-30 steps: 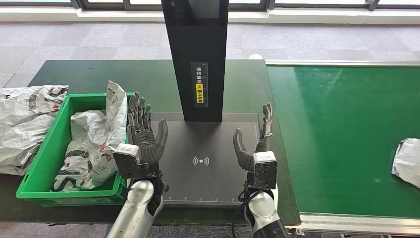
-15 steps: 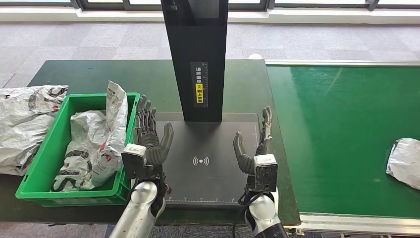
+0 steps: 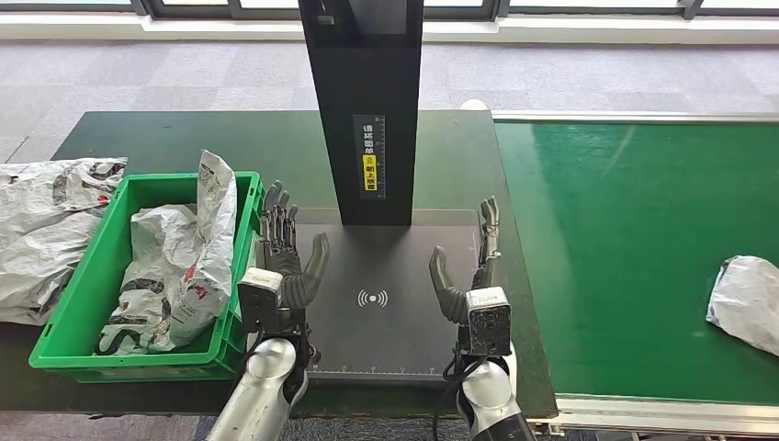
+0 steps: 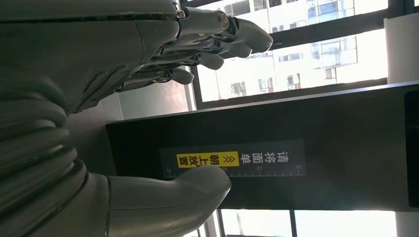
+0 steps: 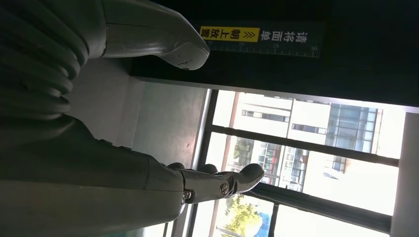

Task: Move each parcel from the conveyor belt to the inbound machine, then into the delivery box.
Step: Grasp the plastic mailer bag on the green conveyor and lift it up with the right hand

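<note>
Both hands hover empty with fingers spread over the inbound machine's scan plate (image 3: 386,276), left hand (image 3: 287,257) near the green delivery box (image 3: 92,276). One white parcel (image 3: 746,301) lies at the conveyor belt's (image 3: 625,239) right edge.

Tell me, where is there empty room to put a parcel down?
The scanner plate is bare between the left hand and right hand. The green belt is bare beside its parcel. The green bin is crowded.

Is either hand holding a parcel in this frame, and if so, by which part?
Nothing is held. The left hand and right hand are both open and empty above the scanner plate. The nearest loose parcel lies untouched on the conveyor belt.
</note>
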